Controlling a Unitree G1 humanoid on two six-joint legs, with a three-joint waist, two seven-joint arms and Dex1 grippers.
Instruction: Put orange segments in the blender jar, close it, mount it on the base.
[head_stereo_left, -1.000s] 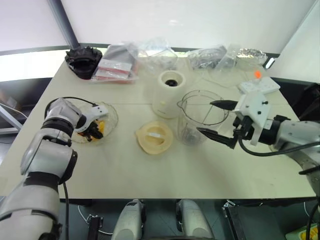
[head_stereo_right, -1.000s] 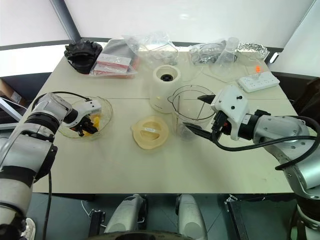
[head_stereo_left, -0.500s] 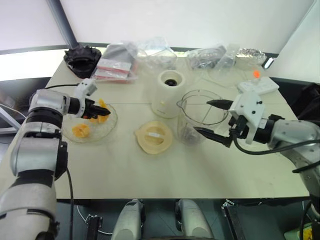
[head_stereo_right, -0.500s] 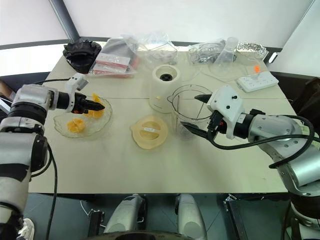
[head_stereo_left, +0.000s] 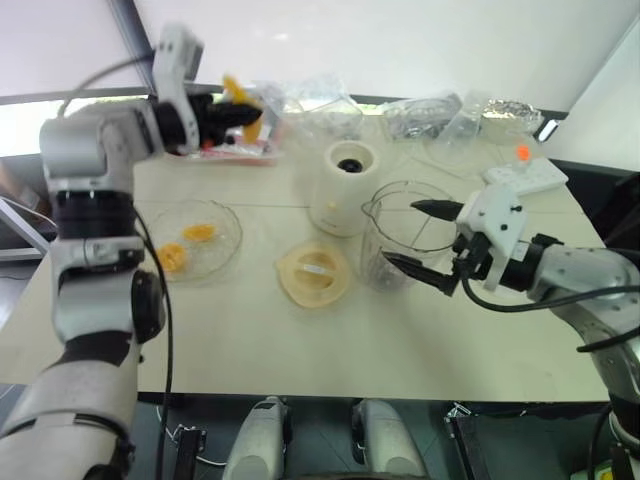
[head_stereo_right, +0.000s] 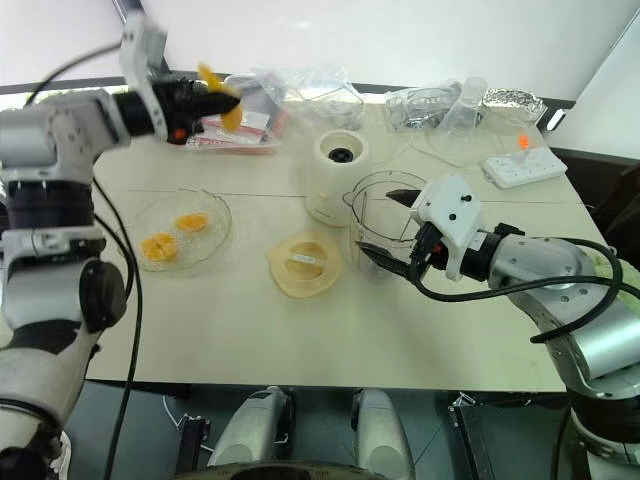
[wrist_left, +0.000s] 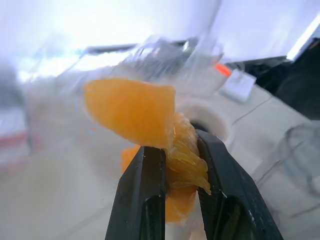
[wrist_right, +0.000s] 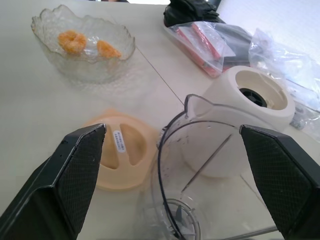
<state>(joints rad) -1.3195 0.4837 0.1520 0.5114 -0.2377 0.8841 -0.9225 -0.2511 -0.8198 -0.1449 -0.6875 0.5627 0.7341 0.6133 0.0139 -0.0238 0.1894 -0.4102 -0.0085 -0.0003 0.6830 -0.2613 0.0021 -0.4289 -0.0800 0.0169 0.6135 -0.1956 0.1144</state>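
I am holding an orange segment (wrist_left: 135, 112) clamped in my left tool (head_stereo_left: 243, 112), the two black fingers pinching it around its middle so the wedge is sticking out both above and below them. That tool is hanging high over the far left part of the surface (head_stereo_left: 250, 350), near the plastic bags (head_stereo_right: 300, 90). My right tool (head_stereo_left: 420, 240) is standing spread wide, one finger on each side of the blender jar (head_stereo_left: 400, 245) without gripping it, as far as I can judge.

The jar is sitting upright on the surface, mouth open, just in front of and to the right of the base (head_stereo_left: 342, 187), with the flat cream lid (head_stereo_left: 313, 274) lying beside it on its left. More orange segments (head_stereo_right: 176, 233) are lying in the shallow glass dish (head_stereo_right: 215, 235) at the left.

What matters now is that the jar mouth lies to the right of the left tool, nearer to me and well below it, with the base standing between the two. I am judging that the carried segment needs to travel right and down over the base to reach the rim. The right arm is nearer the jar, so it is placed to steady it while the left arm is delivering.
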